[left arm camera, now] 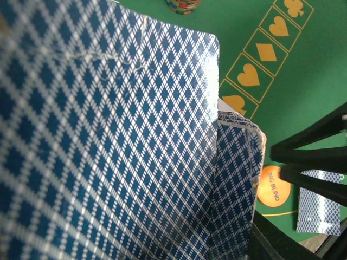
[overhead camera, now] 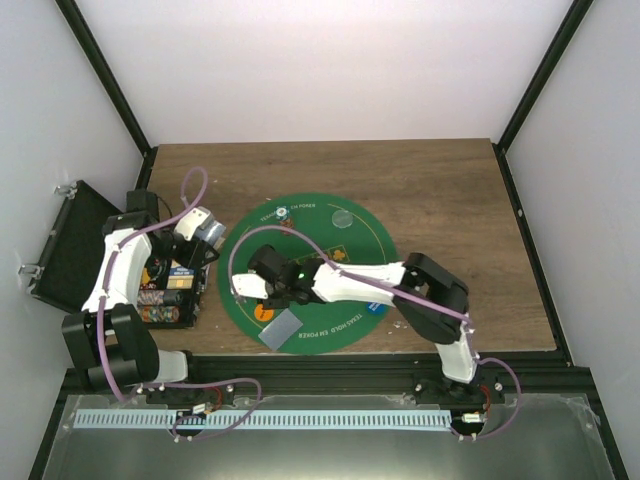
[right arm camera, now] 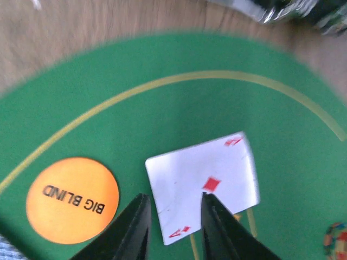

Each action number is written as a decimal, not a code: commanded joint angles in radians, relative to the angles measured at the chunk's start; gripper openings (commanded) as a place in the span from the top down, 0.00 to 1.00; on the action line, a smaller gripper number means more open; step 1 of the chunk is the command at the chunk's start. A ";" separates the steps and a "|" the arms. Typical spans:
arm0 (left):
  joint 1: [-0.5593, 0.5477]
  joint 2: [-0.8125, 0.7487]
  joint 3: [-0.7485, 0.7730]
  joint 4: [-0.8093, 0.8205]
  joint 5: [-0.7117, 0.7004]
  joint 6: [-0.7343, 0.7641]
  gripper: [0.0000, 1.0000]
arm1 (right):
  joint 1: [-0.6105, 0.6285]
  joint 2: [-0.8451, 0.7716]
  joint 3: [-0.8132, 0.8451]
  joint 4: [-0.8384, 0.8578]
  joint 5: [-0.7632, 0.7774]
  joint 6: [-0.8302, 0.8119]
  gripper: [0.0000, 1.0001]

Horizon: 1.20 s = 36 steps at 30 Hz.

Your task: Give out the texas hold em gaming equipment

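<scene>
On the green mat (right arm camera: 217, 81) a face-up diamond card (right arm camera: 203, 181) lies at the left side, beside an orange disc (right arm camera: 72, 199). The right gripper (right arm camera: 174, 196) has its jaws apart over that card. For the left gripper (overhead camera: 203, 228), jaw state cannot be told; blue-backed cards (left arm camera: 108, 135) fill its view.

The wooden table (overhead camera: 450, 200) carries a round green poker mat (overhead camera: 365, 245) (printed with yellow suit boxes). Just beside the mat's left edge stands an open black case (overhead camera: 170, 290) of chips. On the mat lie an orange BIG BLIND disc (right arm camera: 73, 199), an ace of diamonds (right arm camera: 203, 187) face up just beside it, a face-down card (overhead camera: 280, 328) at the near rim, and a pale disc (overhead camera: 342, 218) toward the far side.
</scene>
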<state>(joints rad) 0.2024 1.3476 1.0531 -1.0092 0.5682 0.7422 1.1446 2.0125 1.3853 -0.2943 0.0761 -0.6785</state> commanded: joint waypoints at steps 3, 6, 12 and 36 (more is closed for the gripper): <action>0.001 0.005 0.058 -0.083 0.087 0.079 0.51 | -0.092 -0.261 -0.029 0.106 -0.272 0.304 0.59; -0.024 0.008 0.080 -0.140 0.113 0.128 0.51 | -0.207 -0.336 -0.039 0.114 -0.502 0.504 0.47; -0.155 -0.005 0.122 -0.233 0.110 0.185 0.51 | -0.423 -0.406 -0.120 0.332 -0.912 0.883 0.29; -0.290 -0.016 0.157 -0.275 0.141 0.167 0.52 | -0.372 -0.188 0.010 0.405 -0.991 1.044 0.62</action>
<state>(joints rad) -0.0799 1.3453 1.2079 -1.2881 0.6682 0.8974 0.7616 1.8027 1.3483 0.1036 -0.9310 0.3611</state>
